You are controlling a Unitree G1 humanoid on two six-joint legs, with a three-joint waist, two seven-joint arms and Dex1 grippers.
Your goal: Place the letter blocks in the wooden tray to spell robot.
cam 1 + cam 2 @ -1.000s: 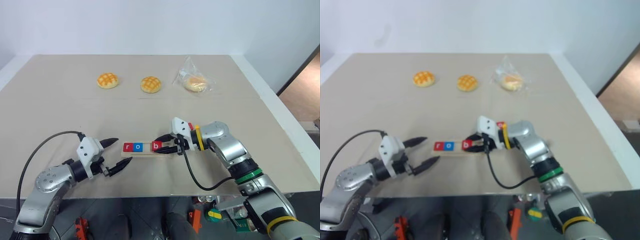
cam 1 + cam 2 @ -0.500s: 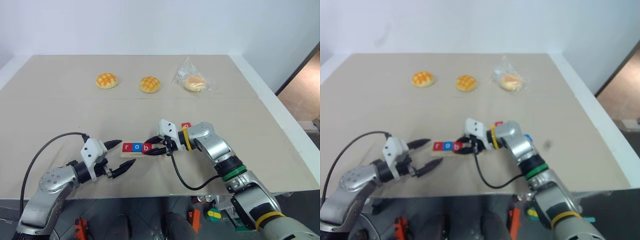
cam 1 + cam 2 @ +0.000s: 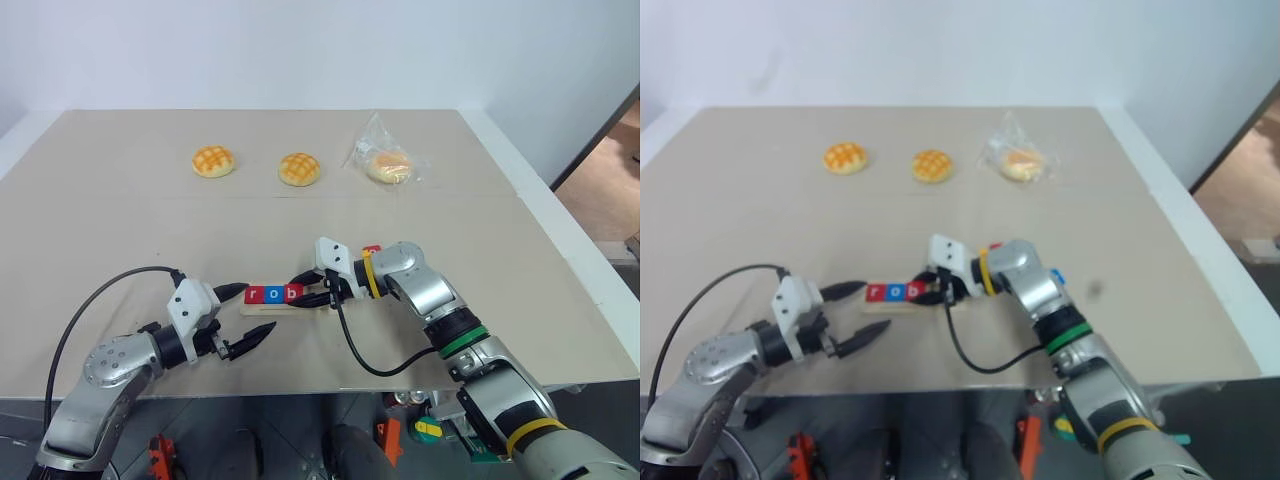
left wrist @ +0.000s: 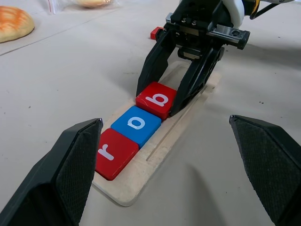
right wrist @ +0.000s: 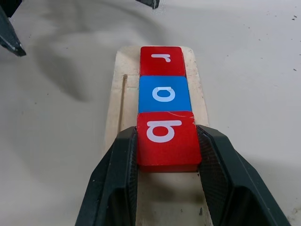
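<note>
Right gripper [image 5: 165,188]: its two black fingers clamp the red b block [image 5: 167,138] from both sides, over the wooden tray [image 5: 117,94].
Red b block: between the right fingers, lying in the tray and touching the blue o block [image 5: 164,93].
Blue o block: just past the right fingertips, between b and the red r block [image 5: 162,60].
Red r block: at the tray's far end from the right gripper, nearest the left gripper.
Left gripper [image 3: 245,311]: fingers spread wide with nothing between them, its tips flanking the tray's r end without touching it.
Another red block [image 4: 155,32]: on the table just behind the right gripper, off the tray.
Buns [image 3: 215,161]: two bare and one bagged [image 3: 388,165], far beyond both grippers.
</note>
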